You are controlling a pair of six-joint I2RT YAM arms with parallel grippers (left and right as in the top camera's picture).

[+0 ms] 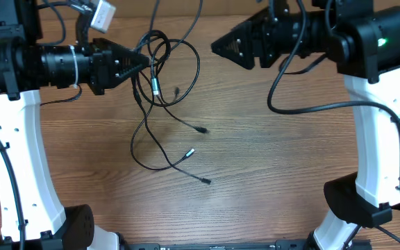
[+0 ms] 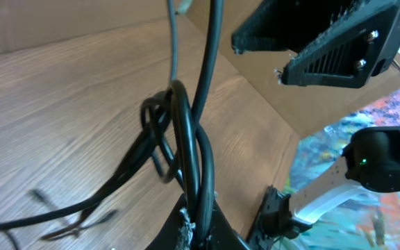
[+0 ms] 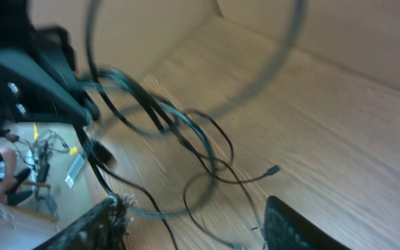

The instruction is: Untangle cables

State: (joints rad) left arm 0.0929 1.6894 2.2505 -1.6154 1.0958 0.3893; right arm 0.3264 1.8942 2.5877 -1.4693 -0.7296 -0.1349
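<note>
1. Gripping the cables [image 1: 160,73] at their knotted upper part, the left gripper [image 1: 144,64] has its fingers clenched on several thin black strands. In the left wrist view the strands run up out of the closed tips and twist round one another.
2. Seen from overhead, the knot lies at about 11 o'clock from the middle of the table [image 1: 276,167], with the left gripper reaching in from the knot's 9 o'clock side.
3. Open loops spread from the knot toward 3 o'clock, and loose tails trail toward 5 and 6 o'clock across the wood.
4. The tails finish in small plug ends [image 1: 201,129] lying apart from one another. One is dark, one farther toward 6 o'clock is silver-tipped, and the last is at 5 o'clock of that one.
5. The right gripper [image 1: 217,46] hangs at about 2 o'clock from the knot, clear of every strand. In its wrist view the fingers are partly open with nothing held between them.
</note>
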